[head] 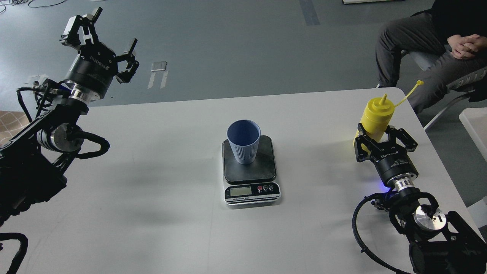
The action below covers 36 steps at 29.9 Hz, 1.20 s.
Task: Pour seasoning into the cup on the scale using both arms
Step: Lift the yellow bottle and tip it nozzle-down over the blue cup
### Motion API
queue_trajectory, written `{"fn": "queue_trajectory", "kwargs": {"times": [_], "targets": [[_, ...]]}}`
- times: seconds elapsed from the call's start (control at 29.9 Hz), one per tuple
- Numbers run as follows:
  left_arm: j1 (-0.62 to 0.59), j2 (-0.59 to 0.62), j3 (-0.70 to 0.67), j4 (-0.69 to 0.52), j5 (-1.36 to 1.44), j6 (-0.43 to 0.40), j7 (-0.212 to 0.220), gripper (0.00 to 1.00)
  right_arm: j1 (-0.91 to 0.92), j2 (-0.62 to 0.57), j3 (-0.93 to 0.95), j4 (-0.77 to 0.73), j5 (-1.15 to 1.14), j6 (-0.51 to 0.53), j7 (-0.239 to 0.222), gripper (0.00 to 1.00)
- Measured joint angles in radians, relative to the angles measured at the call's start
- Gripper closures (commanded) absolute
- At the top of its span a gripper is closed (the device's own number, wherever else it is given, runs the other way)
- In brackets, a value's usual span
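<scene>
The yellow seasoning bottle stands near the table's right edge, nozzle up, with its cap strap sticking out to the right. My right gripper has its fingers closed on the bottle's lower body from the near side. The light-blue cup stands upright on the black plate of the scale at the table's middle. My left gripper is open and empty, raised high at the far left, well away from the cup.
A seated person is just beyond the table's far right corner. The white table ends close to the right of the bottle. A second white surface shows at the right edge.
</scene>
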Motion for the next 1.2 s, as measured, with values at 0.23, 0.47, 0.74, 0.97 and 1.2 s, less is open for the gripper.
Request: {"fn": "queue_trajectory", "kwargs": {"times": [0.23, 0.47, 0.74, 0.97, 1.2], "targets": [[0.0, -0.003, 0.0, 0.0, 0.0, -0.001, 0.0, 0.02, 0.061, -0.104, -0.002, 0.152, -0.229, -0.002, -0.006, 0.7], [-0.001, -0.014, -0.002, 0.0, 0.0, 0.0, 0.0, 0.02, 0.193, -0.134, -0.004, 0.272, -0.627, -0.046, -0.018, 0.7], [-0.002, -0.006, -0.005, -0.001, 0.0, 0.0, 0.0, 0.02, 0.353, -0.134, -0.052, 0.297, -1.095, -0.045, -0.044, 0.7], [-0.002, -0.005, -0.007, -0.002, 0.0, -0.001, 0.0, 0.02, 0.45, -0.158, -0.184, 0.354, -1.417, -0.036, -0.047, 0.7], [-0.001, -0.006, -0.009, -0.002, 0.0, -0.001, 0.0, 0.02, 0.51, -0.16, -0.325, 0.442, -1.732, -0.033, -0.047, 0.7]]}}
